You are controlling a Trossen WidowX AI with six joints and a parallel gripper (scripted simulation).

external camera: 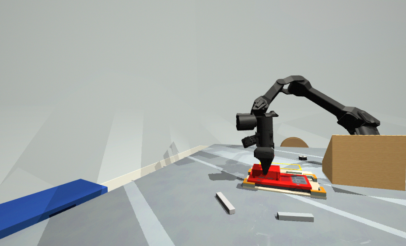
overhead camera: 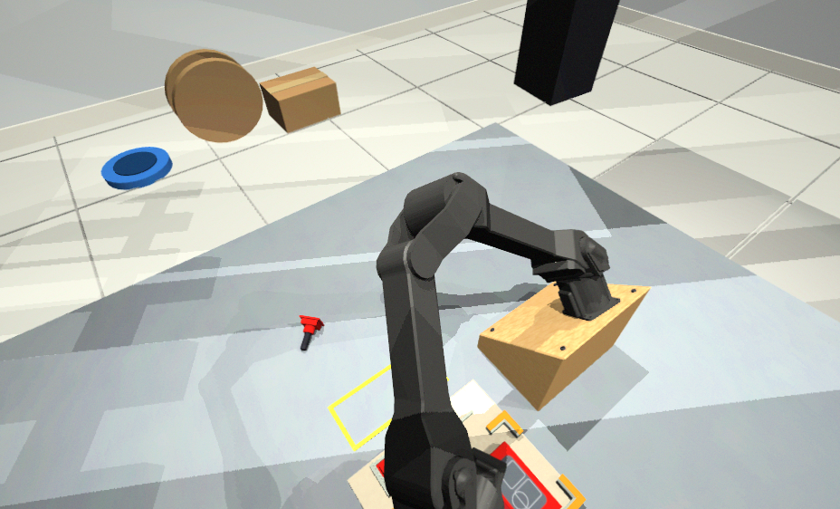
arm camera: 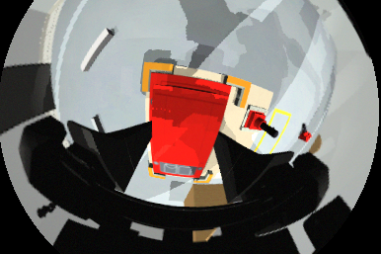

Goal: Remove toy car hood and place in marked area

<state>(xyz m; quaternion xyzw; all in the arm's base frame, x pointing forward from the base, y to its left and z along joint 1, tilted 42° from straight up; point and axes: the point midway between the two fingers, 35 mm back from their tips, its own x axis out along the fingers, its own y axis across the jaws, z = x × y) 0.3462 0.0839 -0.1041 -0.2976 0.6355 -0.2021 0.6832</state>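
The toy car [overhead camera: 528, 486] [external camera: 288, 184] [arm camera: 179, 168] is red with a grey line-marked panel at one end. Its raised red hood [external camera: 274, 173] [arm camera: 190, 108] is at the other end. My gripper [external camera: 265, 172] [arm camera: 185, 127] points down and is shut on the hood, one finger on each side. The hood is at the car; whether it is lifted slightly is too small to tell. The marked area is a yellow outline [overhead camera: 360, 387] [external camera: 287, 164] [arm camera: 283, 112] on the table beside the car's board. In the top view my arm hides the fingers, the hood and part of the outline.
The car is on a cream board [overhead camera: 480, 430] [arm camera: 263, 95] with orange corner brackets. A red piece with a black handle [arm camera: 256, 120] stands on it. A similar piece [overhead camera: 311, 324] [arm camera: 304, 135] lies beyond the outline. Grey bars [external camera: 225, 203] [external camera: 295, 216] and a wooden base [overhead camera: 545, 368] [external camera: 365, 162] stand nearby.
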